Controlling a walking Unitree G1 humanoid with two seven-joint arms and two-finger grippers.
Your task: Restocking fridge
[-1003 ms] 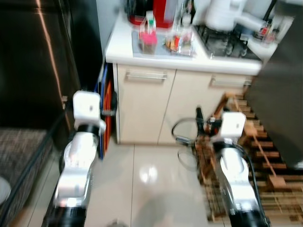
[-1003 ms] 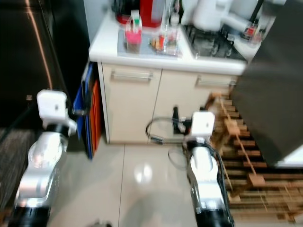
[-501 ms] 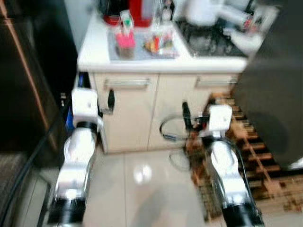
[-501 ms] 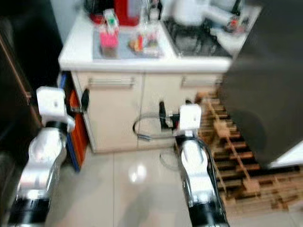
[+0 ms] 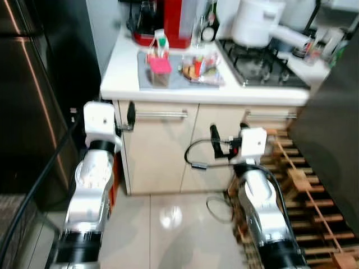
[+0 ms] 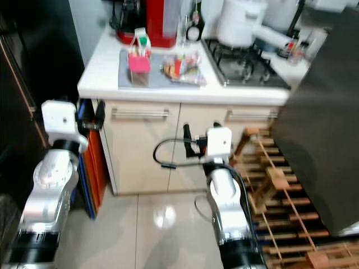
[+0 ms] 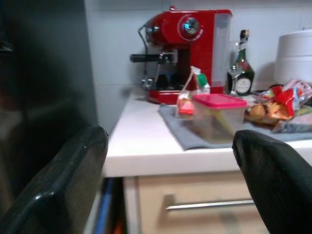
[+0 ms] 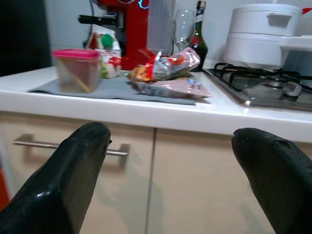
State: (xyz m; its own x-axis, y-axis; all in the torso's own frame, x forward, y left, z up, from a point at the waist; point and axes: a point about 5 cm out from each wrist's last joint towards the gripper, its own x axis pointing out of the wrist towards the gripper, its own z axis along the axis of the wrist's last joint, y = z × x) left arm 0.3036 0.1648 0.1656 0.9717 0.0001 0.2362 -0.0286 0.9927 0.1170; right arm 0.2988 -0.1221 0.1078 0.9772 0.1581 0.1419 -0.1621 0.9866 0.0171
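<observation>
A white counter (image 5: 124, 75) carries a grey mat (image 5: 147, 67), red coffee machine (image 5: 168, 19) and gas hob (image 5: 261, 64)

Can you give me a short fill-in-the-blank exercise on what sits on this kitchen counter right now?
1. The clear container on the grey mat has a ____ lid.
2. The coffee machine at the back of the counter is ____.
3. The white pot stands on the gas ____.
4. Both end effectors, left and right, have their fingers ____.

Missing words: pink; red; stove; open
</observation>
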